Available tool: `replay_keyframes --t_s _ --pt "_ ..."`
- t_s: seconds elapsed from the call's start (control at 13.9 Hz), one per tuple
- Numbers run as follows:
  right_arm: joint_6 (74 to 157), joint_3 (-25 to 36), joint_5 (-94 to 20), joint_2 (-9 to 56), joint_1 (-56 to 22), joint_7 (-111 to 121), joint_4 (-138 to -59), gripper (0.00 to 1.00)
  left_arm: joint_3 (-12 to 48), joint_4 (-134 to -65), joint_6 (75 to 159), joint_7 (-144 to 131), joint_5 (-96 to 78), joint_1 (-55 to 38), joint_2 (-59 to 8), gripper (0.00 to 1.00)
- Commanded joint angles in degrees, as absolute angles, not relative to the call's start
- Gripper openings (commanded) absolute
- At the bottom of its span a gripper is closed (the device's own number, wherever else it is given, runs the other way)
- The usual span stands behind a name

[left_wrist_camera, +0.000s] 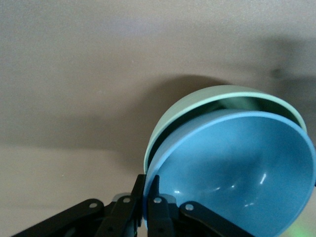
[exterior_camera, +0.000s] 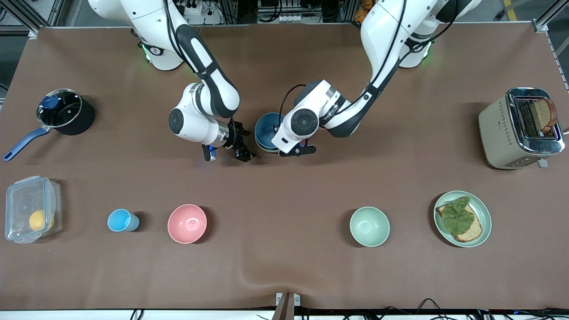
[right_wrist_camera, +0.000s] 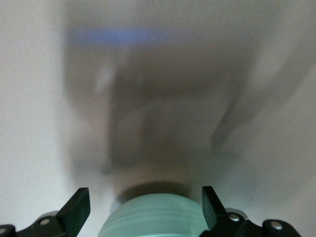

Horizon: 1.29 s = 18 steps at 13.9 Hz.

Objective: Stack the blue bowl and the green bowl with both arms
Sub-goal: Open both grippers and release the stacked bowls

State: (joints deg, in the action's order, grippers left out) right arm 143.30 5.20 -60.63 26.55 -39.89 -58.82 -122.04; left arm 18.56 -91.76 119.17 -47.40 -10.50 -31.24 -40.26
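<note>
The blue bowl (exterior_camera: 266,130) lies nested, slightly tilted, inside the pale green bowl (left_wrist_camera: 197,106) at the table's middle, between the two arms. Only a thin edge of the green bowl shows under it in the front view. My left gripper (left_wrist_camera: 146,180) is shut on the blue bowl's rim (left_wrist_camera: 232,168); in the front view its hand (exterior_camera: 276,141) covers part of the stack. My right gripper (exterior_camera: 243,144) is open beside the stack, on the side toward the right arm's end. In the right wrist view (right_wrist_camera: 144,193) the green bowl's outer wall (right_wrist_camera: 153,217) shows between the spread fingers, apart from them.
Nearer the front camera stand a mint-green bowl (exterior_camera: 369,226), a pink bowl (exterior_camera: 187,223), a light-blue cup (exterior_camera: 120,220) and a green plate with toast (exterior_camera: 484,222). A toaster (exterior_camera: 498,129) is at the left arm's end; a pot (exterior_camera: 82,118) and a plastic box (exterior_camera: 18,200) are at the right arm's end.
</note>
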Motion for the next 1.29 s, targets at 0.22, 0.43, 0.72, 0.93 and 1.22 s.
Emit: replay_keyframes --t_s 0.22,0.43,0.72,0.93,1.22 --pt "143.2 5.4 -62.8 26.5 -39.9 -54.6 -122.0 1.0 17.9 -89.9 119.0 -49.5 -7.7 -32.6 -38.6 1.0" --pt "143.2 5.4 -62.6 26.5 -39.6 -53.3 -122.1 1.0 17.3 -89.9 115.0 -49.6 -3.3 -30.1 -31.4 1.0" --pt "142.7 7.2 -59.2 25.4 -37.9 -51.2 -123.0 1.0 17.2 -89.6 112.9 -49.0 3.6 -23.7 -24.1 1.0" --pt "140.9 11.9 -54.0 24.7 -37.3 -48.3 -122.9 1.0 17.3 -84.0 106.7 -44.8 7.8 -19.9 -22.6 1.0" --pt "128.4 21.7 -44.7 22.0 -37.4 -46.0 -120.2 1.0 17.4 -81.8 101.7 -38.6 8.8 -13.2 -17.5 1.0"
